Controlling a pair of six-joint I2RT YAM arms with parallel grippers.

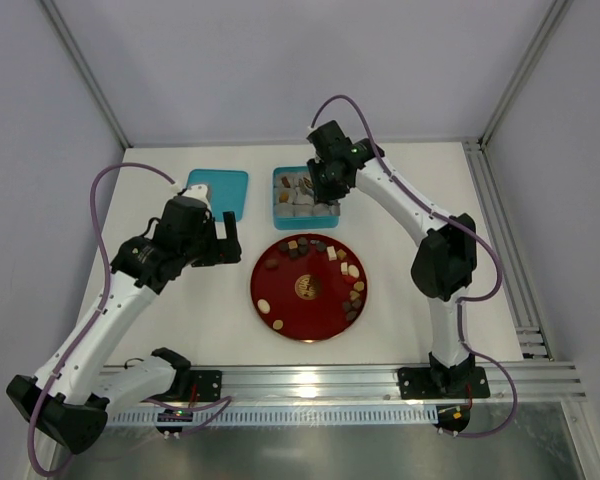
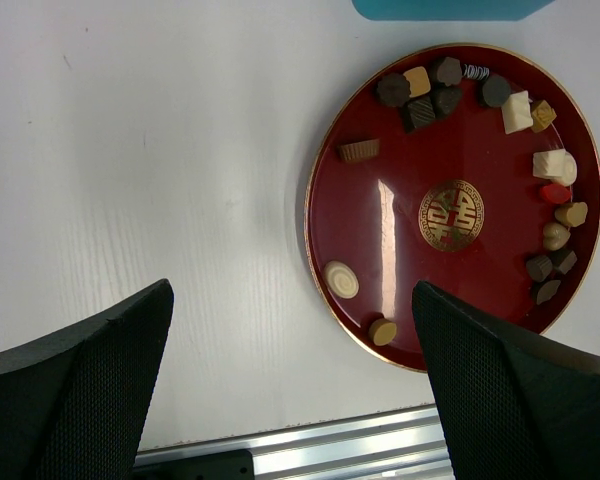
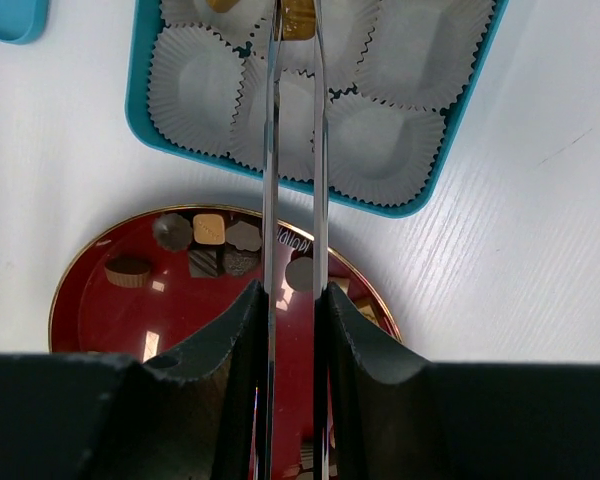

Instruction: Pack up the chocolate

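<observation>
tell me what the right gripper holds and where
Right gripper clamps thin metal tongs across both blades; the tong tips pinch a light brown chocolate.

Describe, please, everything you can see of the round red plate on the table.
The red plate is round and glossy like lacquer, with a thin gold rim and a gold emblem at its centre. It lies flat on the white table, close to the teal box but apart from it. Small chocolates, dark, tan and cream, lie scattered mostly around its edge.
</observation>
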